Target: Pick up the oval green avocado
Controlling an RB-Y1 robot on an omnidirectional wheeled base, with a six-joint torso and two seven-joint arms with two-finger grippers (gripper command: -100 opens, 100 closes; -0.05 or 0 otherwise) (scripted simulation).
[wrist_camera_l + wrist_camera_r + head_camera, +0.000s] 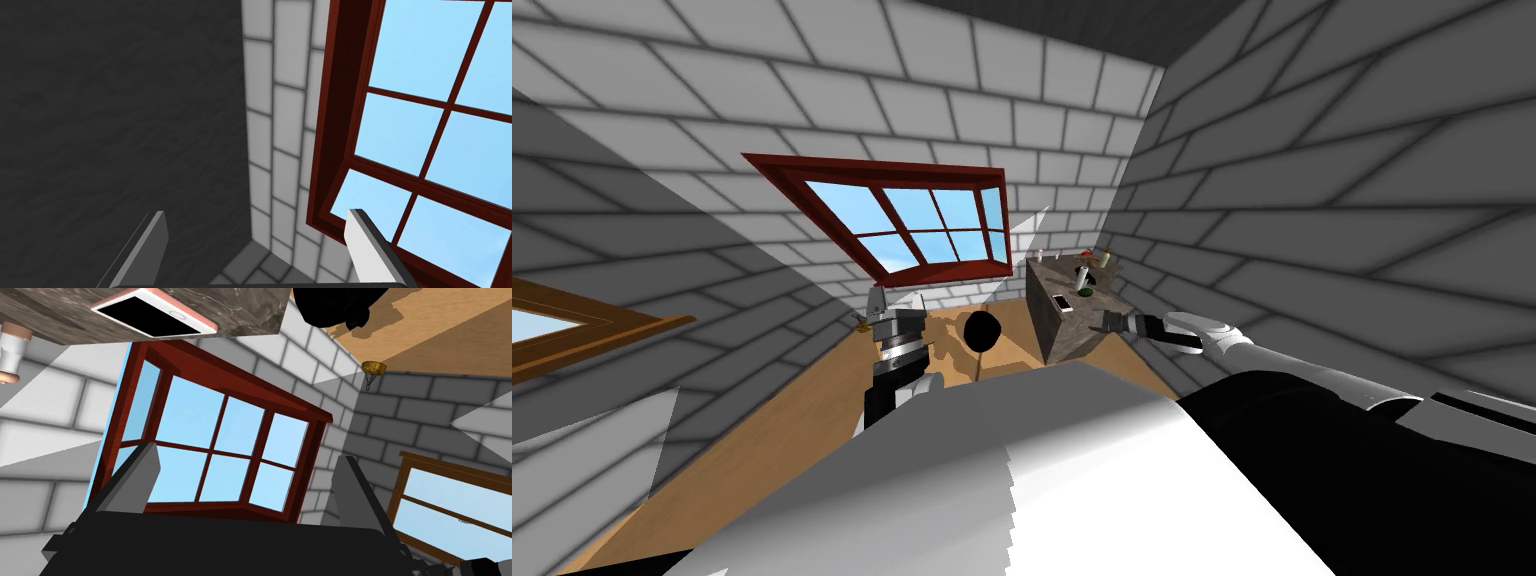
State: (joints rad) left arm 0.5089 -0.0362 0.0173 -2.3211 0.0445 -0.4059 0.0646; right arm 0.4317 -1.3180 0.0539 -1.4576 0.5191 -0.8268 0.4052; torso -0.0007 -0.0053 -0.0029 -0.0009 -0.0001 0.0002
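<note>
Head view: a dark stone table (pixel 1064 340) stood by the right wall. The small green avocado (pixel 1086 293) lay on its top, just beyond a phone (pixel 1062 302). The right gripper (pixel 1106 322) hung at the table's near corner, apart from the avocado; the left gripper (pixel 880 300) was raised well apart. Left wrist view: fingers (pixel 150 250) spread wide, empty. Right wrist view: fingers (pixel 135 480) spread wide, empty, with the phone (pixel 155 318) beyond them.

I'm seeing grey brick walls (pixel 1312 200) all round | blue sky is showing through a red-framed window (pixel 932 225) | a brown-framed window (pixel 572 320) is sitting on the left wall | a light wooden floor (pixel 802 420) is lying below | a mottled grey-brown table (pixel 1067 335) is standing near the corner
</note>
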